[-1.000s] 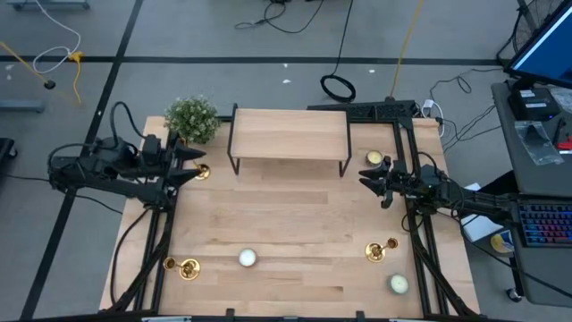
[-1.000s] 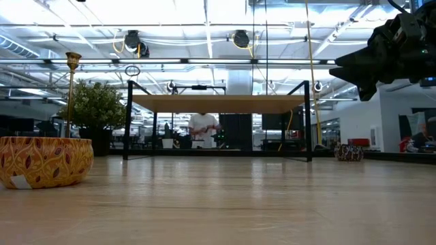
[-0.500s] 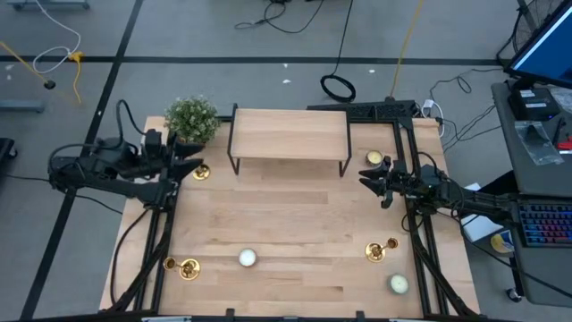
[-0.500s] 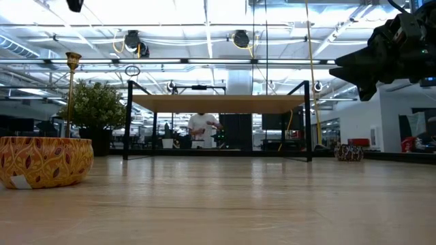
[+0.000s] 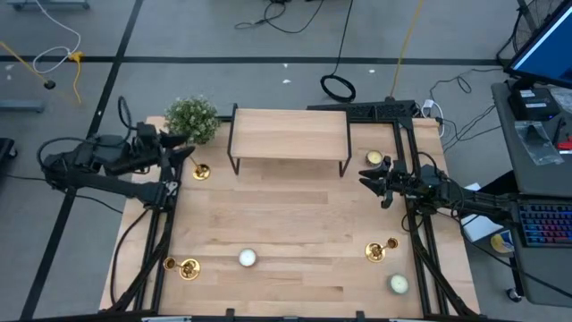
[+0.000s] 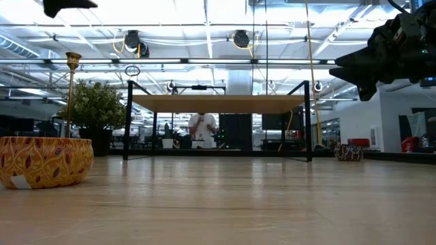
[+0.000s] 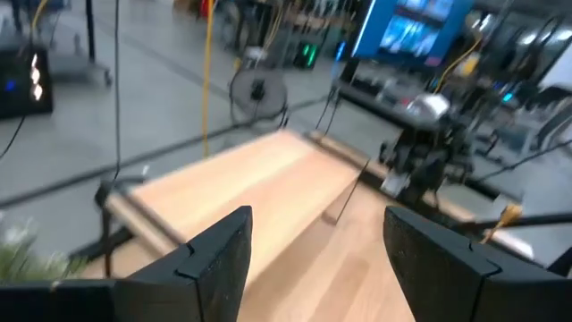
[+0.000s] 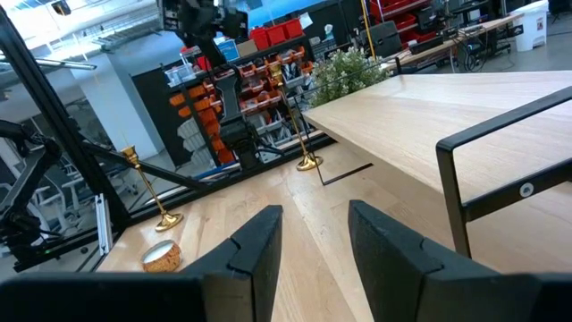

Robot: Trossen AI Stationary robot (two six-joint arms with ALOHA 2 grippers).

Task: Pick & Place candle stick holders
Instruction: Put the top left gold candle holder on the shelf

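Candlestick [image 5: 200,171] beside the plant [image 5: 191,118] stands free; the left hand [image 5: 183,144], released and empty above it, is best lowered squarely around the stem; the right hand [image 5: 369,182], parted and empty, waits.

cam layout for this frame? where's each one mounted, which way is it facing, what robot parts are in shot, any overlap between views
High: overhead, straight down on table; both arms, left hand, right hand.
Low: table height, level toward wooden riser; right hand at upper right.
Left wrist: over the riser toward the right arm; own open fingers.
Right wrist: across table; own open fingers.
Shared: right wrist and high both show the candlestick by the plant.
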